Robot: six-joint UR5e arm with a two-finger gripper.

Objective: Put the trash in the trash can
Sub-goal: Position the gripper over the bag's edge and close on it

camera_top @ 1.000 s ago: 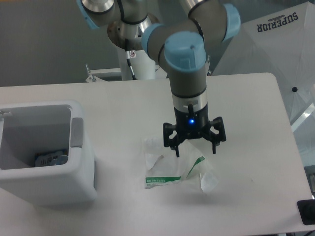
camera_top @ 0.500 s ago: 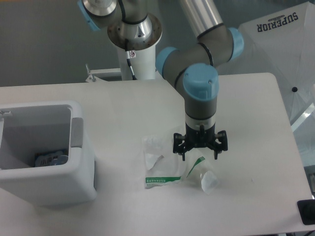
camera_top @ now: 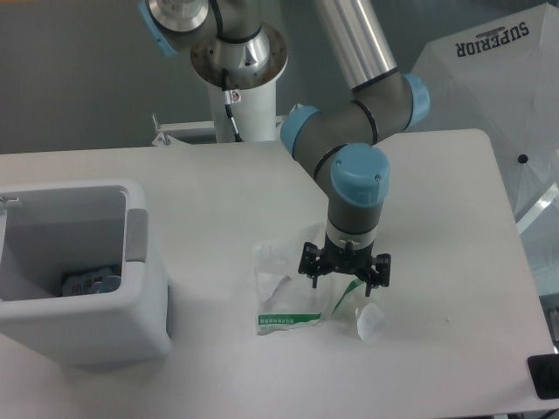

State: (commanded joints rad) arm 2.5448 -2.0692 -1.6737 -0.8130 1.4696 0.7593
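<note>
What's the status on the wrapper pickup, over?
Gripper open, low over wrapper. Wrapper flat on table, not grasped. Trash can at left, path clear.

Surface (camera_top: 218, 201): white, rounded at the far right corner.
Packet (camera_top: 89, 283): small, bluish-grey, printed, seen low inside the bin at the left.
Umbrella (camera_top: 489, 78): white fabric, "SUPERIOR" printed on it, seen beyond the right edge.
Dark object (camera_top: 543, 377): cut off at the lower right corner.

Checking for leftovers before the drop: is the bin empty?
Not empty. A small bluish printed packet lies at the bottom of the open bin; the wrapper is on the table.
</note>
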